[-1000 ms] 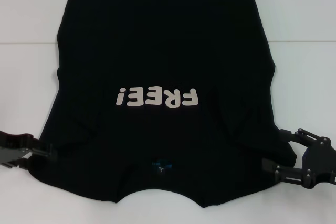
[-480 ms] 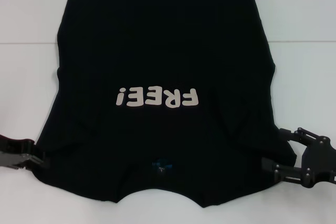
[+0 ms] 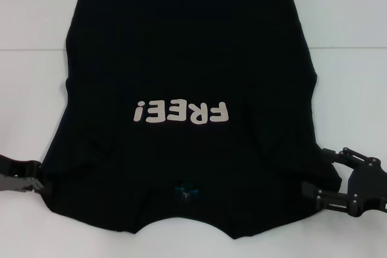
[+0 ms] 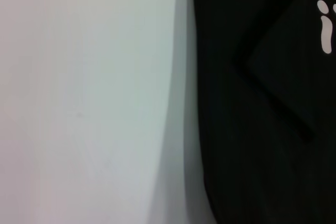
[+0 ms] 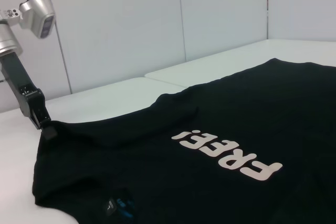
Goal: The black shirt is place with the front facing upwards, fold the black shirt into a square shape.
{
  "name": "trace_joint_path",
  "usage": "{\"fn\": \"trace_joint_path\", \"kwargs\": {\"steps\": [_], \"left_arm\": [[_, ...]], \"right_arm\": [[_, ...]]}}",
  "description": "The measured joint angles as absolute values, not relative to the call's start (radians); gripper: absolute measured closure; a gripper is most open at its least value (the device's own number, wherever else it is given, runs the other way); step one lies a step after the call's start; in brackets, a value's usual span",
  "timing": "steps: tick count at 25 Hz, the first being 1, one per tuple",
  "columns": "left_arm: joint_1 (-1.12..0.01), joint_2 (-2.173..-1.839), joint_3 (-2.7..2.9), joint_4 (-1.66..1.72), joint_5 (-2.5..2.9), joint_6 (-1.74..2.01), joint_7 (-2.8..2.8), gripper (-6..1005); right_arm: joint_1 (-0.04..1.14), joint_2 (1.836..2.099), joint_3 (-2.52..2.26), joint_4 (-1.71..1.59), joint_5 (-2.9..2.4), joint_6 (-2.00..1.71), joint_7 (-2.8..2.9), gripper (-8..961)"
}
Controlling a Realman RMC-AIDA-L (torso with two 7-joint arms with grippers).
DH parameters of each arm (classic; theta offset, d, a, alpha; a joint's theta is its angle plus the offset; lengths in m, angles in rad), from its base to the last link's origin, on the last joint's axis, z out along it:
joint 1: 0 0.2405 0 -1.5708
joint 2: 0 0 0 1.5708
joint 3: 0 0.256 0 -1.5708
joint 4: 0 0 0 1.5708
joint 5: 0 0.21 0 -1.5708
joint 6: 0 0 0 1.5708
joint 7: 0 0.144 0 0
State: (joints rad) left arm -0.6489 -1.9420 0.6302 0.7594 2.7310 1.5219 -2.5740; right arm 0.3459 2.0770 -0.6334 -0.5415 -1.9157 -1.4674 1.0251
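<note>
- The shirt (image 3: 187,77) lies flat on the white surface (image 3: 351,22), front up, collar at the near edge and hem at the far edge. The cream letters "FREE!" (image 3: 181,112) are in the middle and read upside down from the head view.
- The left gripper (image 3: 30,180) is at the near left corner of the shirt, touching the sleeve edge. Its jaws are nearly closed and still closing, so check this before you lift.
- The right gripper (image 3: 329,176) is at the near right corner. Its two jaws are spread, one on each side of the sleeve edge, and they do not yet pinch the cloth.
- The step in hand seems to be taking both near corners. Push each gripper far enough that the jaws take the full sleeve layer, not only the outer edge.
- Close both sides at the same level, then lift and carry them together. If one side goes faster, the fold line will be tilted and the square will be poor.
- The cloth is soft, thin and matte black. It has light wrinkles near the sleeves and a diagonal crease on the left side, seen in the left wrist view.
- Such cloth will probably hang and slide, so move slowly and keep it low.
- The surface is smooth and plain, so the shirt may slip when you pull it.
</note>
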Motion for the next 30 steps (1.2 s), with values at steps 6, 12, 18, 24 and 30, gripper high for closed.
{"fn": "trace_joint_path", "kwargs": {"steps": [6, 12, 18, 24, 30], "left_arm": [[-0.649, -1.942, 0.624, 0.759, 2.726, 1.534, -2.56, 978], [-0.648, -1.941, 0.619, 0.759, 2.704, 1.537, -2.536, 978], [-0.648, -1.941, 0.619, 0.766, 2.697, 1.548, -2.512, 978], [-0.646, -1.941, 0.62, 0.792, 2.691, 1.566, -2.511, 977], [-0.645, -1.942, 0.62, 0.792, 2.689, 1.571, -2.505, 977]], "right_arm": [[0.351, 2.052, -0.619, -0.575, -1.916, -1.474, 1.201, 7], [0.378, 1.993, -0.622, -0.736, -1.987, -1.488, 1.72, 7], [0.495, 1.864, -0.629, -0.761, -2.18, -1.598, 2.291, 6], [0.589, 1.848, -0.626, -0.735, -2.361, -1.647, 2.525, 6], [0.663, 1.85, -0.631, -0.661, -2.444, -1.626, 2.543, 6]]}}
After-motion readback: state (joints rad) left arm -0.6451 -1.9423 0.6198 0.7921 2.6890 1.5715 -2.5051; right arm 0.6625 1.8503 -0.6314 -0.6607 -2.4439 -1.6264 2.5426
